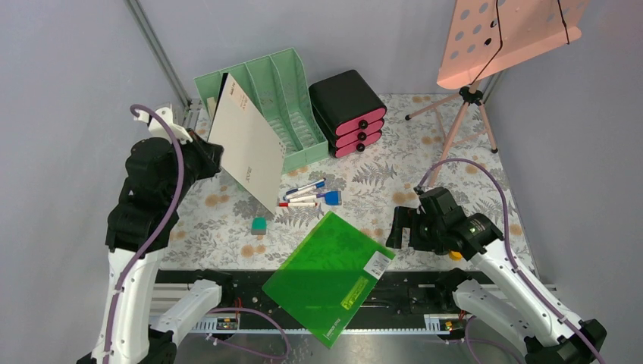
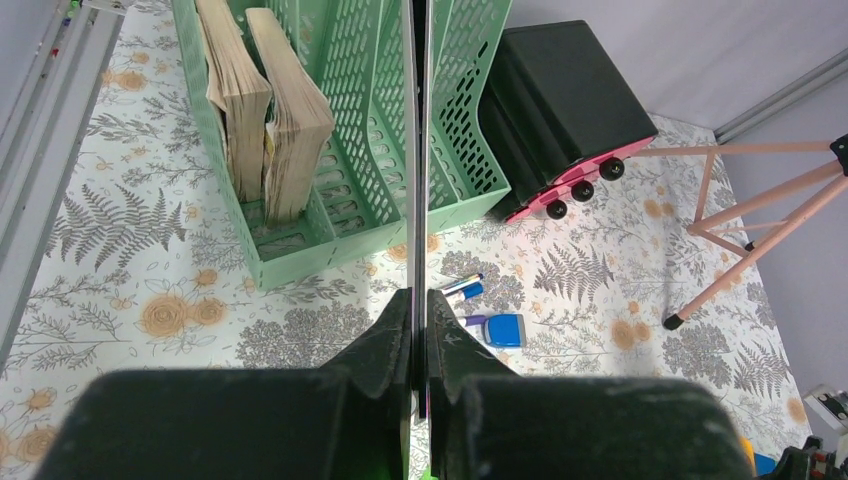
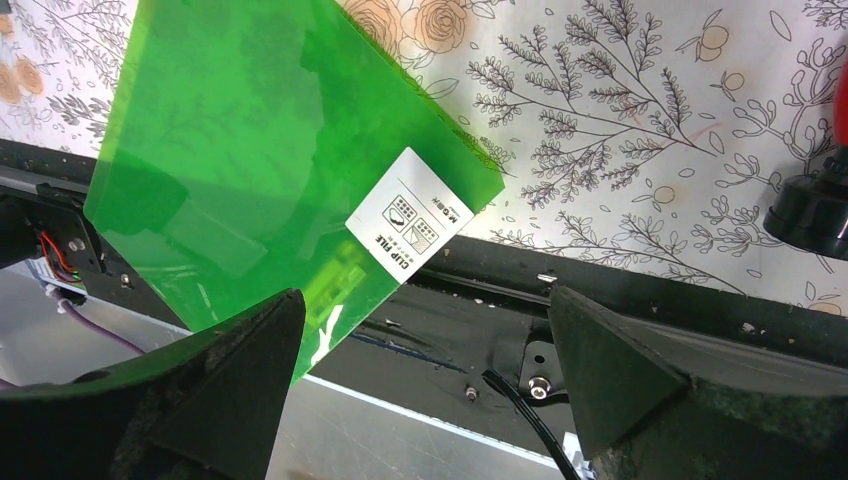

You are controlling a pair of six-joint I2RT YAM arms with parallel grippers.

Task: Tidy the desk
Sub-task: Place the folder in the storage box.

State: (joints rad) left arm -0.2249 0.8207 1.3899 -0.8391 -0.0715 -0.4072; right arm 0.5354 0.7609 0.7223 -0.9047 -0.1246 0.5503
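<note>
The desk (image 1: 447,163) is covered by a pale cloth with a fern and flower print. My left gripper (image 1: 211,158) is shut on a thin cream board (image 1: 244,144), holding it tilted on edge above the desk's left side. In the left wrist view the board (image 2: 417,150) runs edge-on from between the gripper (image 2: 419,300) toward the mint-green file rack (image 2: 340,200). A green clip file (image 1: 330,277) lies flat, overhanging the black front rail (image 1: 413,292). My right gripper (image 1: 396,227) stands open just right of it, fingers (image 3: 240,350) wide apart over the file's corner (image 3: 250,170).
The file rack (image 1: 282,98) holds two worn books (image 2: 270,110). A black drawer box with pink fronts (image 1: 349,112) stands beside it. Pens (image 1: 305,193), a blue block (image 1: 333,198) and a small green eraser (image 1: 259,225) lie mid-desk. A pink music stand (image 1: 508,30) rises at the back right.
</note>
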